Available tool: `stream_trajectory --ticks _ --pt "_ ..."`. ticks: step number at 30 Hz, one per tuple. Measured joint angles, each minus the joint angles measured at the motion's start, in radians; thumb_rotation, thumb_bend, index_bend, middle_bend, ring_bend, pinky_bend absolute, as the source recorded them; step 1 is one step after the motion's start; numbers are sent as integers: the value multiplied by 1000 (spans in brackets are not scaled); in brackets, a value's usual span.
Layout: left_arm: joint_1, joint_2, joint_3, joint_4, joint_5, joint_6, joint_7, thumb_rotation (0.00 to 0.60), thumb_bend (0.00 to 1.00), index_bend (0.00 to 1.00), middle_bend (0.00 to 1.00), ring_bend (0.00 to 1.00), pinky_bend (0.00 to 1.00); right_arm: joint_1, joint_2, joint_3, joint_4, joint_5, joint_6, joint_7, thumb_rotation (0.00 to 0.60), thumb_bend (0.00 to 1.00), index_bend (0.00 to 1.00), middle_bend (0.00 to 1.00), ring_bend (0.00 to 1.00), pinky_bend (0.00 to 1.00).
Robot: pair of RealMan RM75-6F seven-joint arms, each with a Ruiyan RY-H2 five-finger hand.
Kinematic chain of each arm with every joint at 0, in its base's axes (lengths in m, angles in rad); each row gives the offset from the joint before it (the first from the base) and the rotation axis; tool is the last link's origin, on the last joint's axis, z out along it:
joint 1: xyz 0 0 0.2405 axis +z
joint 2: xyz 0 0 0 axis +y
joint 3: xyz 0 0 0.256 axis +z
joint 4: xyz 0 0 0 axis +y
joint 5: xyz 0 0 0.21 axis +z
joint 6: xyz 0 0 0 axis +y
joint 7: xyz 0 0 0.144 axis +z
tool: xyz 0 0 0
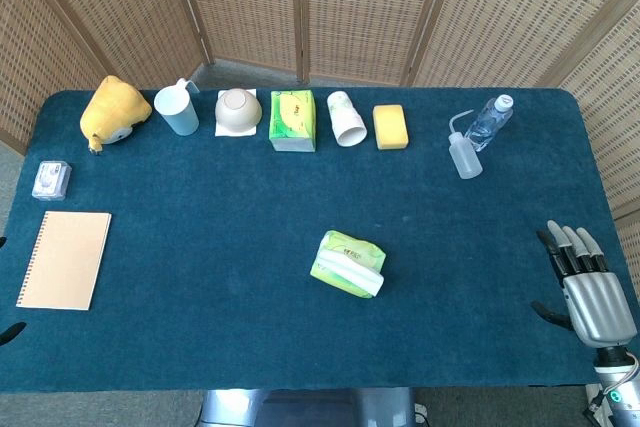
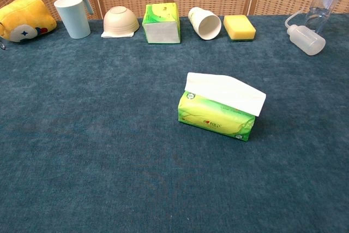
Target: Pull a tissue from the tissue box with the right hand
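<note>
A green soft tissue pack (image 1: 348, 263) (image 2: 216, 118) lies near the middle of the blue table, apart from the other objects. A white tissue (image 2: 224, 92) sticks out of its top and lies folded over it. My right hand (image 1: 585, 282) hovers at the table's front right corner, well to the right of the pack. It holds nothing and its fingers are straight and apart. Of my left hand only dark tips (image 1: 8, 332) show at the left edge of the head view, spread apart and holding nothing. The chest view shows neither hand.
Along the far edge stand a yellow plush toy (image 1: 113, 110), pale blue mug (image 1: 178, 109), upturned bowl (image 1: 238, 110), green tissue cube (image 1: 292, 119), tipped paper cup (image 1: 348, 119), yellow sponge (image 1: 390, 126), squeeze bottle (image 1: 464, 154) and water bottle (image 1: 490, 122). A notebook (image 1: 64, 259) lies front left.
</note>
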Motion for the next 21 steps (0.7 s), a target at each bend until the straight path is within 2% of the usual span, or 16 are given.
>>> stream_trajectory --ticks 6,11,16,21 --pt "-2 -6 3 -7 8 -4 22 600 0 0 0 0 12 9 -16 -4 -12 -42 -12 7 600 0 0 0 0 17" --pt "-6 -10 2 -14 5 -10 33 600 0 0 0 0 12 41 -21 -9 -90 -92 -47 -26 600 0 0 17 0 122" --pt "-7 -10 -1 -14 -7 -10 29 600 0 0 0 0 12 125 -29 1 -223 -124 -173 -45 600 0 0 53 32 173" --pt "-7 -7 -4 -8 -21 -12 13 600 0 0 0 0 12 224 -69 40 -322 -77 -333 -61 600 0 0 69 51 214"
